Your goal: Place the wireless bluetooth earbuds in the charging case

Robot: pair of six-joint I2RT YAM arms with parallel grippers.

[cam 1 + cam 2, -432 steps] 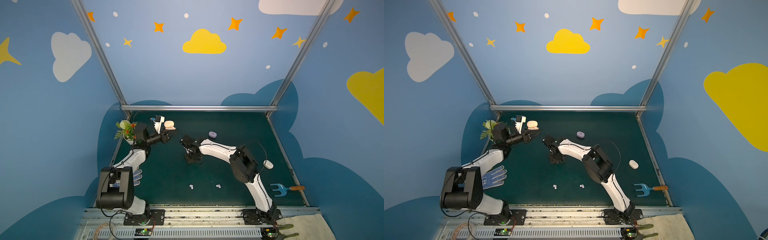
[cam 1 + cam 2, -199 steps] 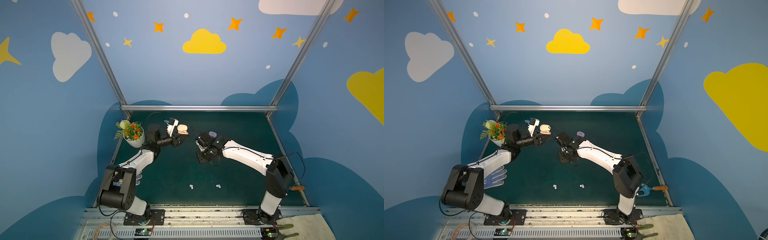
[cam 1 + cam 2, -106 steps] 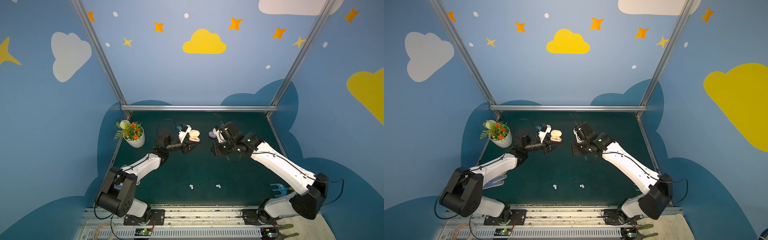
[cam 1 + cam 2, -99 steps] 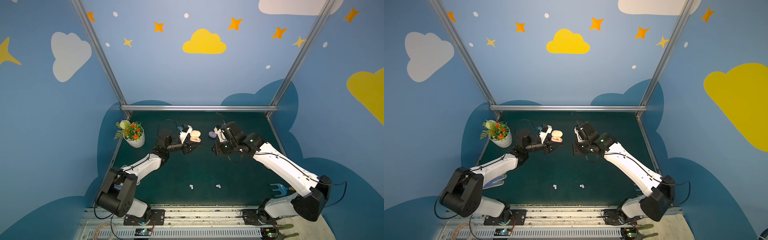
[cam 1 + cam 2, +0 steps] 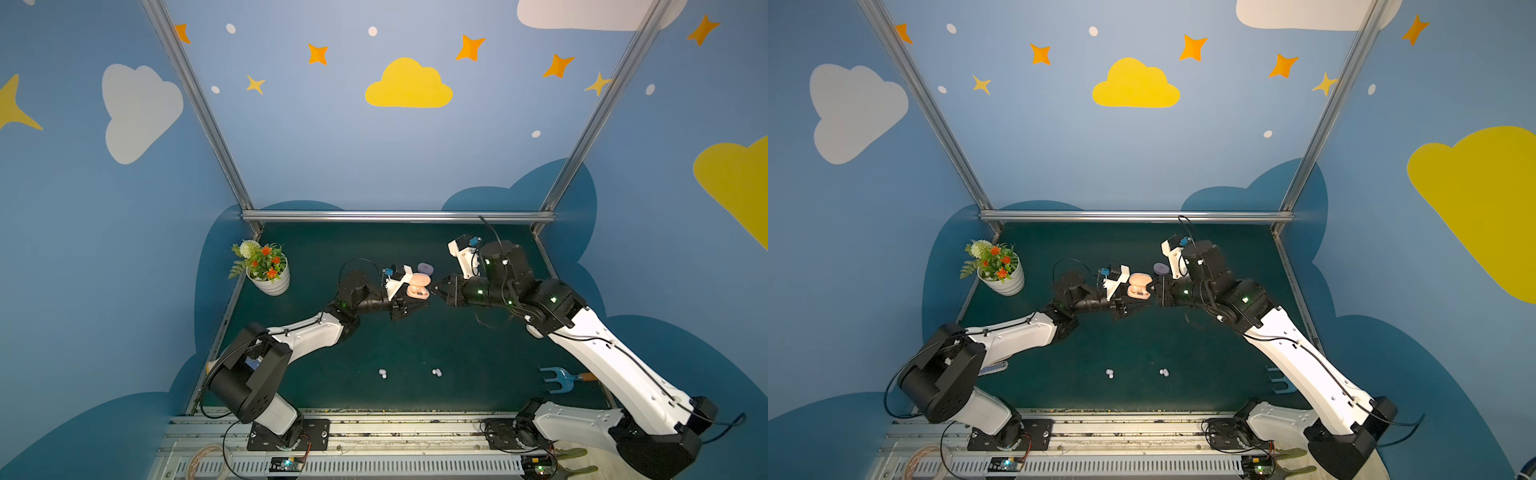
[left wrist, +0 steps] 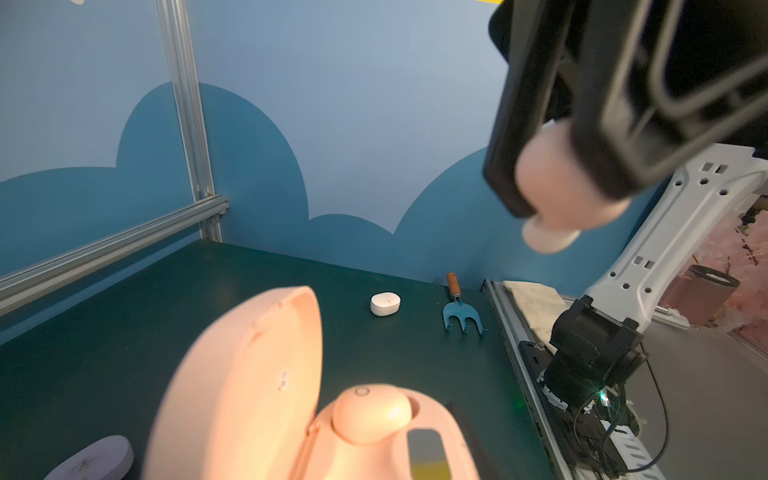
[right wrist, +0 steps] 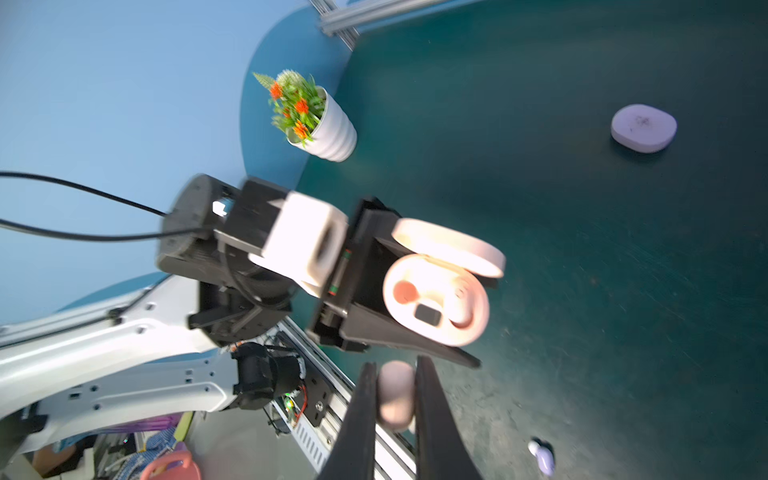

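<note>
— On the inner face of the charging case's raised lid, is any writing being shown?

— A tiny printed mark is being shown there, but it is too small for anything to be read. A faint emblem is being carried on top of the lavender case, equally unreadable.

— What is being seen around them?

— A flower pot is being seen at the far left of the mat. The lavender case is lying on the mat behind the peach one. A white case and a blue garden fork are lying near the right edge. Pale earbuds are lying in two small groups toward the front, well apart from both arms; their colour is perhaps white or lavender.

— Is anything being blocked?

— Most of the fork is being hidden by the right arm in a top view.

— How are the arms being posed?

— Both are being stretched toward the middle, tips facing each other above the mat. The peach case is being clamped by its base in the left gripper, lid open, with a seated earbud in one well. A peach earbud is being pinched between the closed fingers of the right gripper, just beside the case's open front.
</note>
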